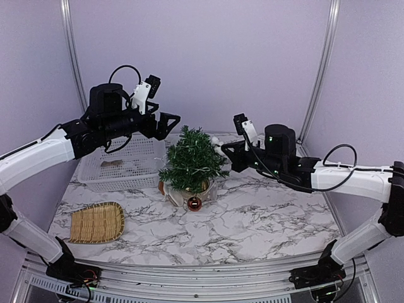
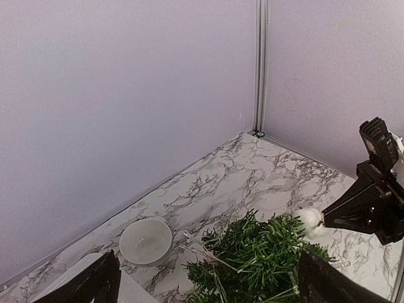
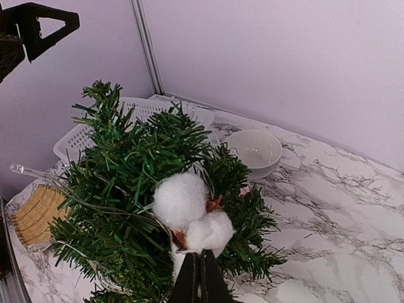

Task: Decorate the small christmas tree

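The small christmas tree (image 1: pixel 191 161) stands mid-table, dark green and bushy, with thin clear strands lying across its branches (image 3: pixel 120 183). My right gripper (image 1: pixel 224 149) is at the tree's right side, shut on the base of a white cotton-ball ornament (image 3: pixel 183 201) with brown bits. The puffs press against the upper branches, and the shut fingertips (image 3: pixel 201 265) sit just beneath them. My left gripper (image 1: pixel 169 123) hovers open above and left of the treetop, with nothing between its fingers (image 2: pixel 95 283). A red bauble (image 1: pixel 194 203) lies at the tree's foot.
A white mesh basket (image 1: pixel 123 165) sits behind and left of the tree. A flat wicker tray (image 1: pixel 96 222) lies at the front left. A small white bowl (image 2: pixel 146 240) stands behind the tree near the back wall. The enclosure walls and a corner post (image 2: pixel 259 63) are close behind.
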